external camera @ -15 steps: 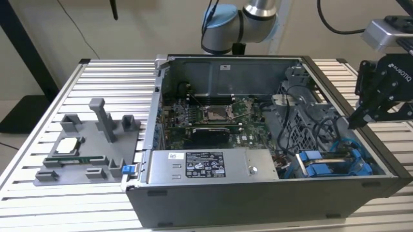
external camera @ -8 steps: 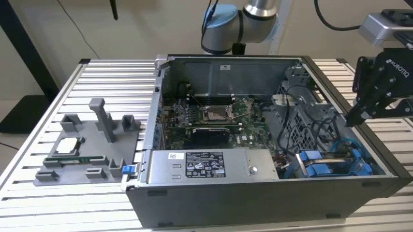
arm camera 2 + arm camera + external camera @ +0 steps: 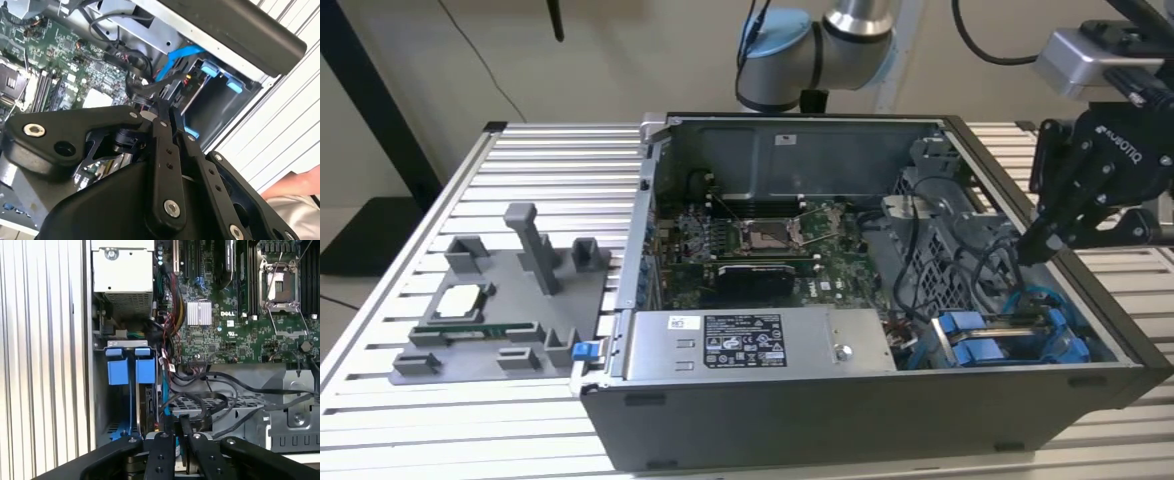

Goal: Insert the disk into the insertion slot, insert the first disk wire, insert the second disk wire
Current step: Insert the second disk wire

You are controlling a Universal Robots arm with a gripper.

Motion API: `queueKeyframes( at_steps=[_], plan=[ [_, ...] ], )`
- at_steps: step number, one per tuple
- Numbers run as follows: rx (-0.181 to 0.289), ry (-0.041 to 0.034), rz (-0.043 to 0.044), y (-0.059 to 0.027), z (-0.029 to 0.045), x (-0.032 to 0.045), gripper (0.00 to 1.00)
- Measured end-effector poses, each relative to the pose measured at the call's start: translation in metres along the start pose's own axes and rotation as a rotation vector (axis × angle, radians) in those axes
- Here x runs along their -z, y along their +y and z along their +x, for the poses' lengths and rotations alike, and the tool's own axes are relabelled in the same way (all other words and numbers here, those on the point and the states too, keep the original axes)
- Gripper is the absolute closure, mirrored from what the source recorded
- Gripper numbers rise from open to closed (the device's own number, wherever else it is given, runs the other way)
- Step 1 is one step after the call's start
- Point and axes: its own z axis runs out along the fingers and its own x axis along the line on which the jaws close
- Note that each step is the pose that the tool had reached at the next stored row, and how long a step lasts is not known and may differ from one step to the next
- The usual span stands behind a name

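Your gripper (image 3: 159, 106), clenched on a black wire (image 3: 145, 90), hangs just over the insertion slot (image 3: 127, 344), where you see the blue-framed disk (image 3: 145, 371) already seated.

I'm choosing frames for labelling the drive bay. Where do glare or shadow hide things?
Exterior view: the light is even, but the insertion slot lies in shade by the black claw. Second wrist view: the table slats are washed out bright. First wrist view: the slot's depth past the blue tabs is dark.

The arm (image 3: 834, 35) had silver tubing and pale blue joint caps; its hand (image 3: 1037, 248) was matte black, linked bars pinned with silver screws.
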Motion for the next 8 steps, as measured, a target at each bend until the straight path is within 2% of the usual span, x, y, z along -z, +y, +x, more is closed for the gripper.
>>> queueKeyframes(
  at_steps=[5, 6, 8],
  plan=[
    [0.000, -0.0004, 0.0058, 0.0137, 0.0070, -0.0005, 1.00],
    [0.001, -0.0006, 0.0089, 0.0155, 0.0089, -0.0007, 1.00],
    [0.002, -0.0017, 0.0215, 0.0193, 0.0127, -0.0017, 1.00]
  ],
)
